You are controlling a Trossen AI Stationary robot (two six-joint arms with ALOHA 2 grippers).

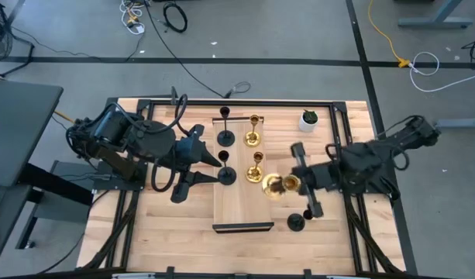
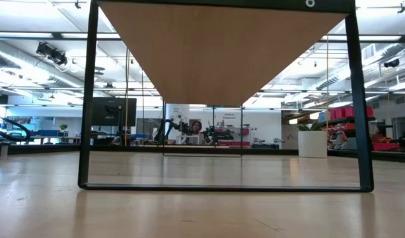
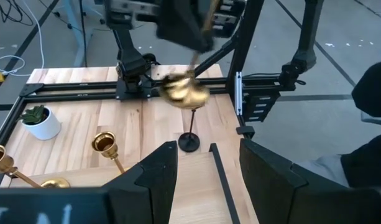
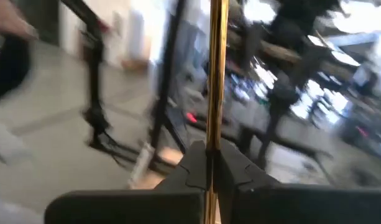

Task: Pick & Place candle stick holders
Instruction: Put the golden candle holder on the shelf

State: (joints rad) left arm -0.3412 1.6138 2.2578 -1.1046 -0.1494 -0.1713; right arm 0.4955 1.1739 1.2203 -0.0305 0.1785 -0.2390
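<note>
Your right pincer (image 1: pixel 293 184) pinched the shiny gold holder (image 1: pixel 273 187) by its thin stem, tilted above the bench (image 1: pixel 144 232), so it could slip.

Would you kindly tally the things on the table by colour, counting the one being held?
Gold candle stick holders: 3 (one in the right gripper)
Black candle stick holders: 3
White plant pot: 1
Total: 7

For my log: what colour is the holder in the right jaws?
Shiny gold holder, clearest in the high view.
</note>
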